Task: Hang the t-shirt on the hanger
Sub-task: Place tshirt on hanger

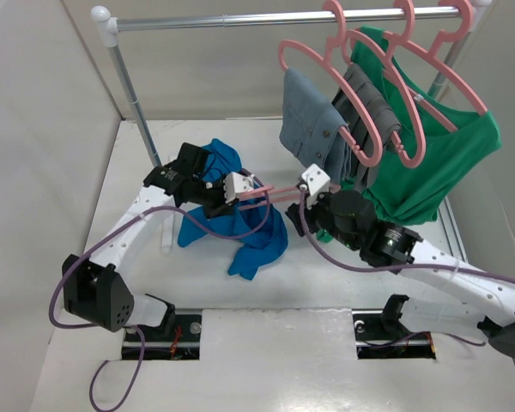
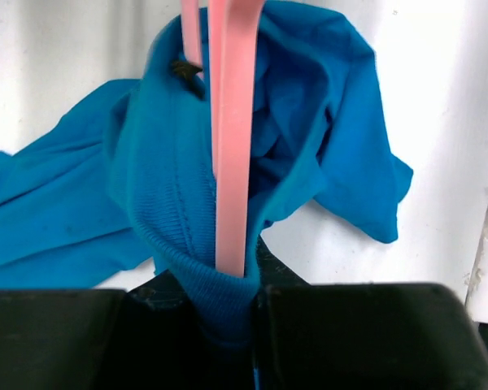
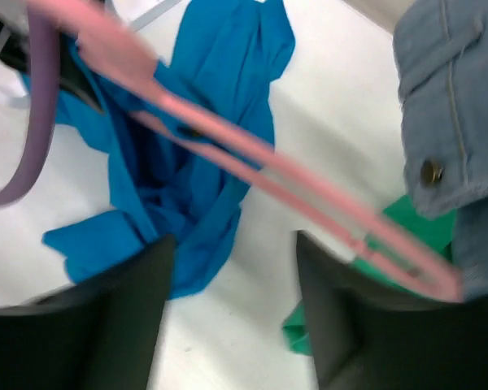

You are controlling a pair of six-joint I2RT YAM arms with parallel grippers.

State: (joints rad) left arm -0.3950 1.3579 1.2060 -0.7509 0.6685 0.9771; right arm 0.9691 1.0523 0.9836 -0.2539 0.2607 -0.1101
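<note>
Black left pincer (image 2: 232, 317) is clenched on the ribbed collar of the blue t-shirt (image 2: 171, 187); the pink hanger (image 2: 232, 162) rises just beyond it, tucked inside that collar; right pincer (image 3: 233, 244) gapes, grasping nothing, the hanger crossing just beyond it over the t-shirt crumpled on the desk (image 3: 333, 106).

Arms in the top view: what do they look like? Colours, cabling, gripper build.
Left arm and right arm: white link shells, black joint housings, black bases. A loose purple cable runs along each. Left gripper and right gripper have white heads; wrist views show broad black fingers. No legible markings.
</note>
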